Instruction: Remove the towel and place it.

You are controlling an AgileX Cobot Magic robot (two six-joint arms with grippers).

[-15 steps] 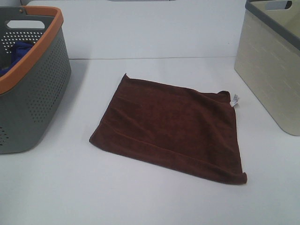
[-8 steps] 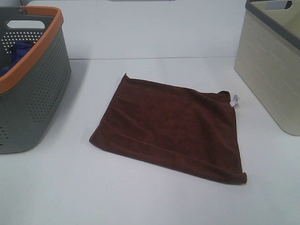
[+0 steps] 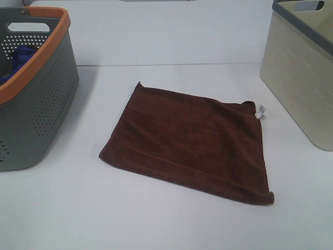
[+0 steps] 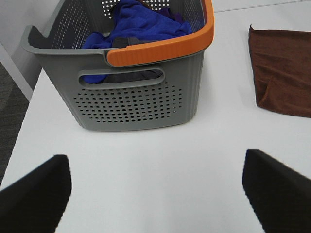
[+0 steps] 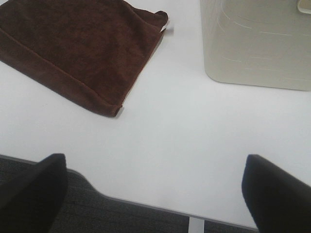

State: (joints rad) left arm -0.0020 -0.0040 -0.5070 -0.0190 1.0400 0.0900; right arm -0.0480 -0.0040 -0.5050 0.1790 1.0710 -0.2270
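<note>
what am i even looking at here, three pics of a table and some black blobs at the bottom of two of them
This is a two-armed robot at a white table. One picture comes from a camera mounted high above it; neither arm shows there. The other two come from a camera on each wrist, looking past that arm's pincer. The black blobs are the pincer fingers, spread wide apart: the left pincer and the right pincer are both open and hold nothing.

On the table a maroon towel lies flat, with a small white tag at one corner. To its left stands a grey basket with an orange rim, and a blue cloth lies inside it. To its right stands a beige bin. Neither pincer touches the towel.
</note>
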